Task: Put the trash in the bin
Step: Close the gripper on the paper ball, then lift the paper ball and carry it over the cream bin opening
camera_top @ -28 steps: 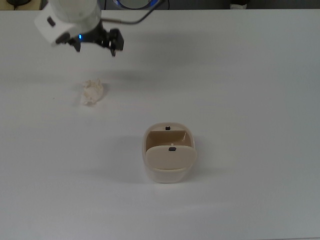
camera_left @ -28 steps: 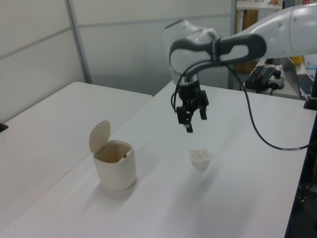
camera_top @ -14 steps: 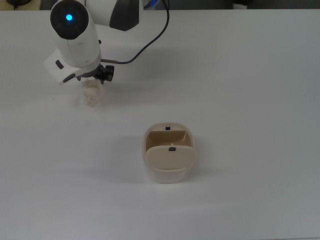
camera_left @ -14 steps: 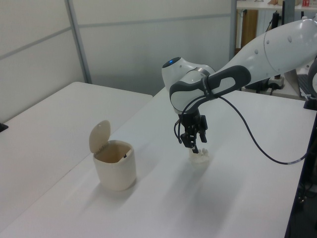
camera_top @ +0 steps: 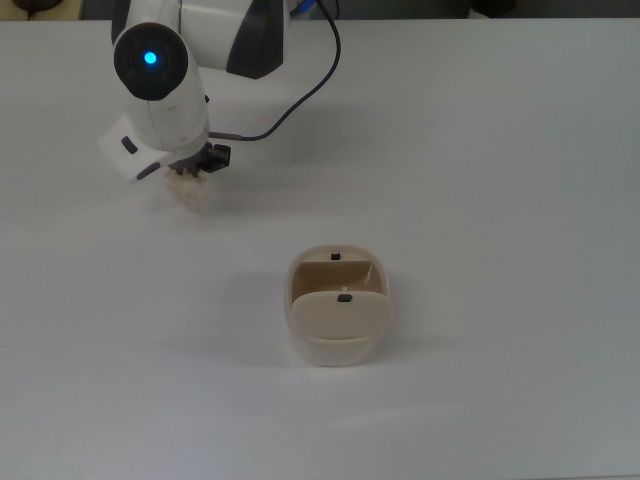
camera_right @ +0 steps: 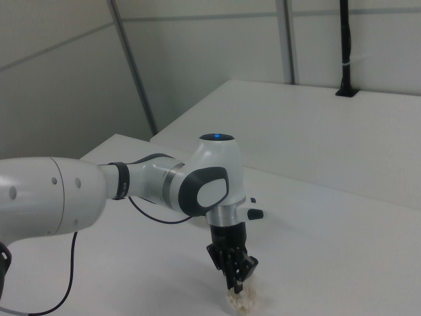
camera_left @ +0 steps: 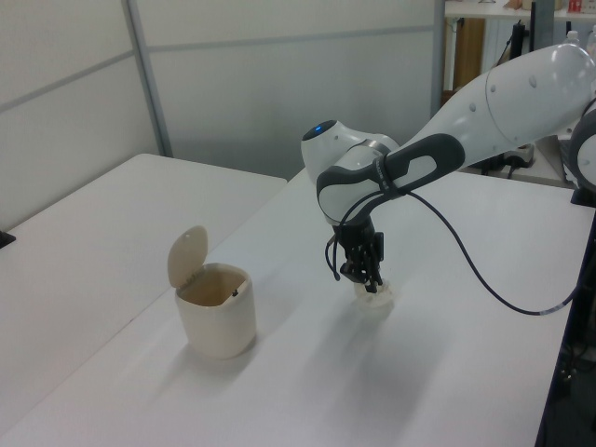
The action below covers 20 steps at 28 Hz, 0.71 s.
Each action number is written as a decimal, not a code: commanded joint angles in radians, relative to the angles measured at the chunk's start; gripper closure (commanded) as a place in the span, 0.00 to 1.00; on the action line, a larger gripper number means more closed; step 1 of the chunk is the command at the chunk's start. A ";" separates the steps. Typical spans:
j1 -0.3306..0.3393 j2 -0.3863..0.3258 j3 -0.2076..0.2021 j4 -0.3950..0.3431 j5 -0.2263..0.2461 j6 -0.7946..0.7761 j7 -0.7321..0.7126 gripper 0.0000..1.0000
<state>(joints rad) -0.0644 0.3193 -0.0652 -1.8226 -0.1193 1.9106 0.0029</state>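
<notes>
Trash (camera_top: 190, 192) sits directly under the gripper (camera_left: 370, 284), fingers narrowed around it on the table; bin (camera_top: 338, 345) stands well apart, toward the top view's lower right.

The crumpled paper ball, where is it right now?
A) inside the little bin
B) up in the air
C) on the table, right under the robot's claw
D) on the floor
C: the trash lies on the white table, the gripper down on it, apart from the bin.
</notes>
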 commanded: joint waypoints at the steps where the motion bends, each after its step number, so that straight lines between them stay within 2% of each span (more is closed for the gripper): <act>1: 0.008 -0.008 -0.002 -0.014 -0.016 0.030 -0.004 1.00; 10: 0.006 -0.042 -0.002 0.029 -0.008 0.016 -0.047 1.00; 15: 0.008 -0.078 0.007 0.080 0.001 0.018 -0.049 1.00; 20: 0.008 -0.101 0.039 0.163 0.007 0.021 -0.044 1.00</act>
<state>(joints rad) -0.0610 0.2532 -0.0488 -1.7049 -0.1192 1.9165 -0.0294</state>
